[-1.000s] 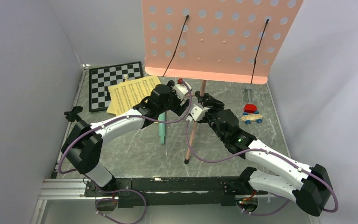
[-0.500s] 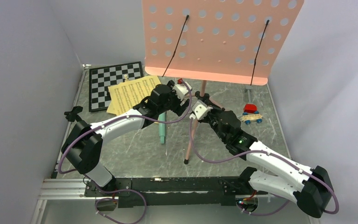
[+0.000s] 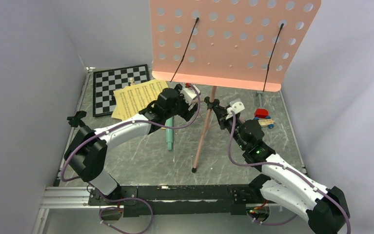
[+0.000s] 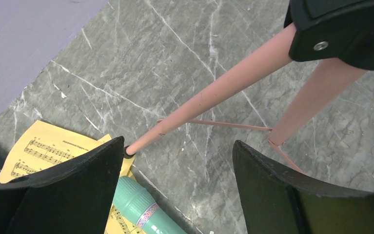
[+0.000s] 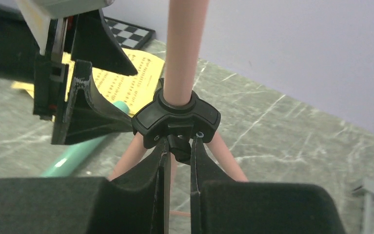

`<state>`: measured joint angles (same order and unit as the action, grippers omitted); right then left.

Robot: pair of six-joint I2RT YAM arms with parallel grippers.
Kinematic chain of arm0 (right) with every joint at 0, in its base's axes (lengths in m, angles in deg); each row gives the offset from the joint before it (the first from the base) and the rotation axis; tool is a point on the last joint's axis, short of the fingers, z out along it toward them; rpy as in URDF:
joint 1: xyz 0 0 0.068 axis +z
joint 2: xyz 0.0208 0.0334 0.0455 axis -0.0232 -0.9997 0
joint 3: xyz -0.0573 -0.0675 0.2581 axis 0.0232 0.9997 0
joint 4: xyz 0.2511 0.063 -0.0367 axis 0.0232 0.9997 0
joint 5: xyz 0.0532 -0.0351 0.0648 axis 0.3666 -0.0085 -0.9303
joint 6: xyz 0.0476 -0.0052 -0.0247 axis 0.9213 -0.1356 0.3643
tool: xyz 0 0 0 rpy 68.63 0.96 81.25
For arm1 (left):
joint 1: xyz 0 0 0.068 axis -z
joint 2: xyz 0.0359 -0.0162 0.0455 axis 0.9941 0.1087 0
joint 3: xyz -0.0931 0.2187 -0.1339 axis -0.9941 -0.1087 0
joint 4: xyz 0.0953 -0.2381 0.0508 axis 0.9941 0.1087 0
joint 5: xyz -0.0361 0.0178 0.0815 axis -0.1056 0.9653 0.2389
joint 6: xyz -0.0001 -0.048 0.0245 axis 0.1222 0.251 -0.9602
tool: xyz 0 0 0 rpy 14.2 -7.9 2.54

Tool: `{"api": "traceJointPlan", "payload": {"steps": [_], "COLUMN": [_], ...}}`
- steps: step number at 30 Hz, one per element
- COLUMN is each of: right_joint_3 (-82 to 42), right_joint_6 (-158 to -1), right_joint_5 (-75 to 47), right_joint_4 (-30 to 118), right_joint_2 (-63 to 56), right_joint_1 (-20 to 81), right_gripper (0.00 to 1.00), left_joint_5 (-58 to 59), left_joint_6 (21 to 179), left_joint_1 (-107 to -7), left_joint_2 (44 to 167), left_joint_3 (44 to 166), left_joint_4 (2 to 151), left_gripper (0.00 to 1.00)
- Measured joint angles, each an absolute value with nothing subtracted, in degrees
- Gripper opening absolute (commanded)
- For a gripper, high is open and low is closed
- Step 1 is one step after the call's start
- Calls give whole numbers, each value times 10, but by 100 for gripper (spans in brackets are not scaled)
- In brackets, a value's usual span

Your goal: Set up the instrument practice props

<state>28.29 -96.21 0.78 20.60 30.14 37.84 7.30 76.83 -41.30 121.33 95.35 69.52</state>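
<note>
Black jaws of your right gripper [image 5: 178, 142] are pinched on the tightening knob [image 5: 180, 152] of the pink music stand [image 3: 233, 44], which stands upright mid-table. Your left gripper [image 4: 177, 144] gapes beside the tripod legs [image 4: 209, 95]. Judged step: stand adjustment. Next, turn the knob gently and keep the pole steady.

We find a robotics test cell, not a home or shop. Plain grey panels [image 3: 24, 73] wall in a marble-patterned tabletop [image 3: 141, 161]. A cabled left arm [image 3: 121, 130] and right arm [image 3: 285, 171] sit on a black base bar [image 3: 185, 194] at its near edge. Staged props, a pink music stand [image 3: 233, 44] and a chessboard [image 3: 111, 85], stand about.
</note>
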Motion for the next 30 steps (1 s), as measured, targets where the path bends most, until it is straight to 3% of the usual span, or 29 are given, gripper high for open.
{"api": "traceJointPlan", "payload": {"steps": [17, 30], "right_joint_3": [273, 289], "right_joint_6": [-638, -286], "right_joint_5": [-36, -23], "right_joint_4": [174, 174], "right_joint_2": [256, 254], "right_joint_1": [322, 315], "right_gripper": [0, 0], "left_joint_5": [73, 72], "left_joint_6": [769, 768], "left_joint_1": [-413, -413], "left_joint_2": [1213, 1213], "left_joint_3": [953, 953], "left_joint_4": [695, 695], "left_gripper": [86, 86]}}
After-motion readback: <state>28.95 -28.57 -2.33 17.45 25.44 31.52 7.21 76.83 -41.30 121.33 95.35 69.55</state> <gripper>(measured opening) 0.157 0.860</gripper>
